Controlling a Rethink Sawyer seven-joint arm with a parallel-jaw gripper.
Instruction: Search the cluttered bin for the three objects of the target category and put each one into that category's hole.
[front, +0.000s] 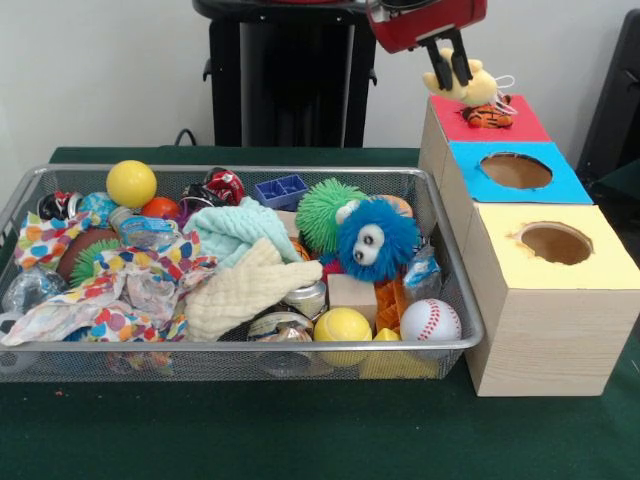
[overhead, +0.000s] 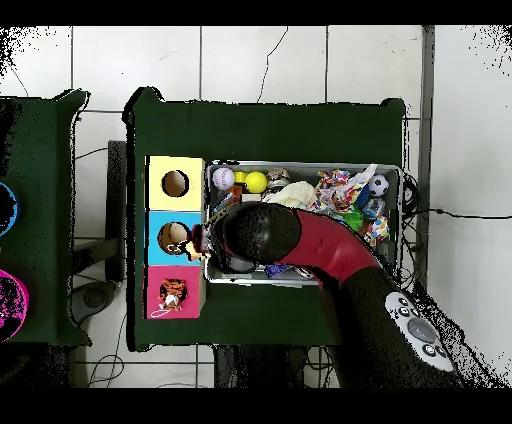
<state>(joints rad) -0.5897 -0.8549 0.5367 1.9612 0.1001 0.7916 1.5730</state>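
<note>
bin (front: 470, 335) in front; hand (front: 452, 62) grips yellow plush (front: 472, 84) over blue box's edge.

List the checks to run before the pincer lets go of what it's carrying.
1. Grip: the pincer is shut on the yellow plush toy. Ok.
2. Height: the toy hangs clear above the blue box's edge. Ok.
3. Red box's top free: a tiger toy lies on it, to one side of the load. Not ok.
4. Load centred over the red box's hole: the hole is hidden by the tiger toy, but the load is over the blue box's edge. Not ok.
5. Neighbouring holes: the blue box and the yellow box each show an open hole in the front view. Ok.
</note>
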